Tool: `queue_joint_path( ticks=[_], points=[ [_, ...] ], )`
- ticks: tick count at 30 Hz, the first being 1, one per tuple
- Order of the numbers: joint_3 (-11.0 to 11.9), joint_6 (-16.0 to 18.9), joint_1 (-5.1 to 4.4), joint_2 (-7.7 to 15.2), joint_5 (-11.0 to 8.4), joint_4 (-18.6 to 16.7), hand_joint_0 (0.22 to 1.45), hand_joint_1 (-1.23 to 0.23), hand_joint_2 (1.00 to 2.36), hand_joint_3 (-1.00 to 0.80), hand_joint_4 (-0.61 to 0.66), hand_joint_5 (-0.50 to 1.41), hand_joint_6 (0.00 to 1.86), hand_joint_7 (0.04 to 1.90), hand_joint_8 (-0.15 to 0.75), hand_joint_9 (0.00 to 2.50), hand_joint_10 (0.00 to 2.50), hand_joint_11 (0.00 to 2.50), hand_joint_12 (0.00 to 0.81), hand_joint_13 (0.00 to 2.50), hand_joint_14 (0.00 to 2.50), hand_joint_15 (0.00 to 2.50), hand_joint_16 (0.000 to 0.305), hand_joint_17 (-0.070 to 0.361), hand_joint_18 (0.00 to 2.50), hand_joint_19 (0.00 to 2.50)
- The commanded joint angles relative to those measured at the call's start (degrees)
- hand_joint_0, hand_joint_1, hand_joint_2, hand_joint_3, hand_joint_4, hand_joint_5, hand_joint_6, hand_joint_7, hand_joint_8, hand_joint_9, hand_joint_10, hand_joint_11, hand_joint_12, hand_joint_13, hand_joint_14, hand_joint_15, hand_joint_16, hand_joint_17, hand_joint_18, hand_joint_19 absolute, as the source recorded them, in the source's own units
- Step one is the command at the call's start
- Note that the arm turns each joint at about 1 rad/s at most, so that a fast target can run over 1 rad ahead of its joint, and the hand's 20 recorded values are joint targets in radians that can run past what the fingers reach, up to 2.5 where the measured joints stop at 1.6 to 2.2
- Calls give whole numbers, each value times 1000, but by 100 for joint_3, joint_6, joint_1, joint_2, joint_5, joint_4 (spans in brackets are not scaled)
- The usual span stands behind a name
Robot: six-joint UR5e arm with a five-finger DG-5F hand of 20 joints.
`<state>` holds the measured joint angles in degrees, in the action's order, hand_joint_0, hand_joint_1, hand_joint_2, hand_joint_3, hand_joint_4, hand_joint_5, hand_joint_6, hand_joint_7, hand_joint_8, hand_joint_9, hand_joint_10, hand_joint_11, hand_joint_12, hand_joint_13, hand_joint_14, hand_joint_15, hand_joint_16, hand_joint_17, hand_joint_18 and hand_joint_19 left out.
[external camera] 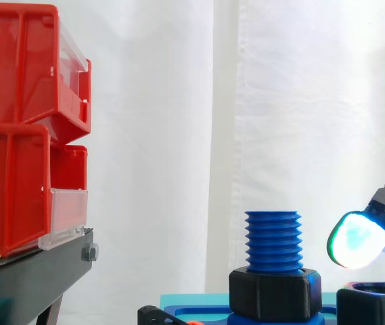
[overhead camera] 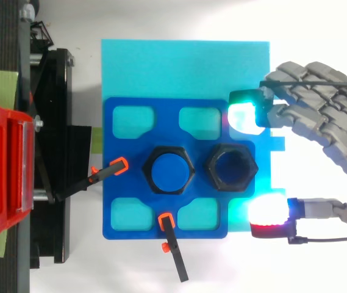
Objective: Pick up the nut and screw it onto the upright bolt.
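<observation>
Hand (overhead camera: 322, 113) spread open, holding nothing; black nut (overhead camera: 232, 168) lies loose on the blue plate (overhead camera: 115, 146), just beside the upright bolt (overhead camera: 169, 170).
From above, the nut sits between two glowing fingertips (overhead camera: 246, 116), one on either side, both clear of it. In the side view one fingertip hangs above the nut without contact. There the frame's bottom edge cuts off the nut's lower part and the right edge cuts off the palm. A black hex collar (external camera: 273, 292) rings the bolt's base.
</observation>
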<state>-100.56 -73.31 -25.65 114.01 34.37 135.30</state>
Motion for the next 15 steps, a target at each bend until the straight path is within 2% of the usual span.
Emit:
queue_joint_path(
  ticks=[1, 5, 7, 15],
  points=[
    [159, -70, -19, 60, -115, 102, 396, -767, 1000, -500, 237, -255, 502, 683, 300, 296, 0, 0, 414, 290, 1, 3, 62, 139, 326, 176],
    [230, -70, -19, 86, -220, 181, 398, -770, 1000, -500, 241, -253, 502, 687, 300, 298, 0, 0, 412, 290, 1, 0, 61, 138, 326, 186],
    [300, -61, -28, 253, -282, 163, 398, -770, 1000, -500, 242, -252, 502, 690, 300, 298, 0, 0, 413, 291, 0, 1, 61, 138, 327, 182],
    [344, -70, -63, 253, -308, 181, 401, -768, 1000, -500, 244, -251, 502, 699, 300, 301, 0, 0, 413, 297, 0, 2, 61, 138, 332, 191]
  ],
)
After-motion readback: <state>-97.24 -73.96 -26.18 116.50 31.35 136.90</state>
